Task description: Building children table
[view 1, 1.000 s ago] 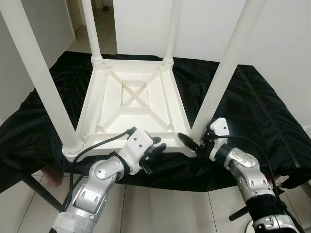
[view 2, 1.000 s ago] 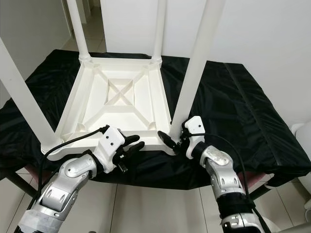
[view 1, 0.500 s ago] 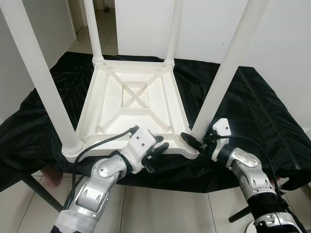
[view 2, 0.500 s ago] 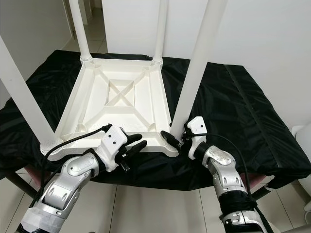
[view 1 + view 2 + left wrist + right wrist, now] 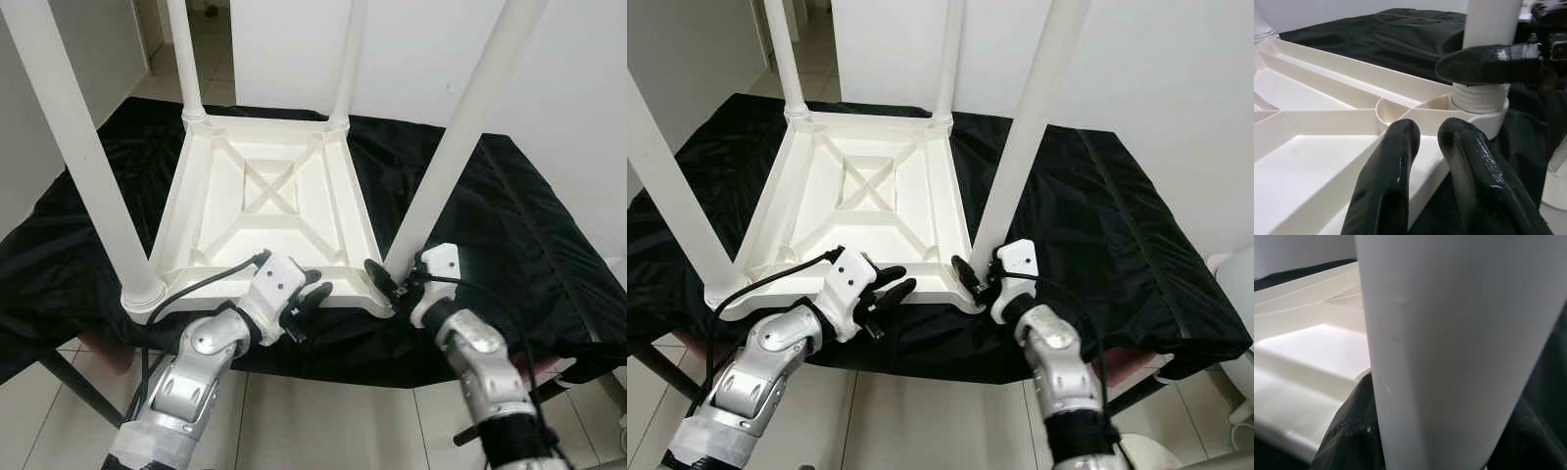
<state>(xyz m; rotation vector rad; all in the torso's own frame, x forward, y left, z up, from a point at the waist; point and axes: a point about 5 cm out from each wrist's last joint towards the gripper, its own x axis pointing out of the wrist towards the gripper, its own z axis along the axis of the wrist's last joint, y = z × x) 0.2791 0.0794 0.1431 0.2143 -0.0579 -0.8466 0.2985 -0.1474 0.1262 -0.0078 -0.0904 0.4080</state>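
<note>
White plastic is what you are working on: the children's table (image 5: 265, 211) lies upside down on a black cloth (image 5: 509, 225) that covers a work surface, its four legs pointing up. Around it you have a white wall (image 5: 411, 59) behind and pale floor tiles (image 5: 333, 421) below the near edge. Your right gripper (image 5: 384, 282) sits at the foot of the near right leg (image 5: 451, 157), one black finger on the inner side of the leg and the other on the outer side; whether it clamps or only rests you cannot tell. Your left gripper (image 5: 309, 299) rests over the near rim of the table, its two fingers (image 5: 1386, 181) close together with only a narrow gap and nothing between them. Look at the left wrist view and you get the ribbed collar (image 5: 1481, 100) where that leg meets its socket, with a right finger lying across it. From the right wrist camera, the leg stands so close that it blocks most of the table frame behind it.
</note>
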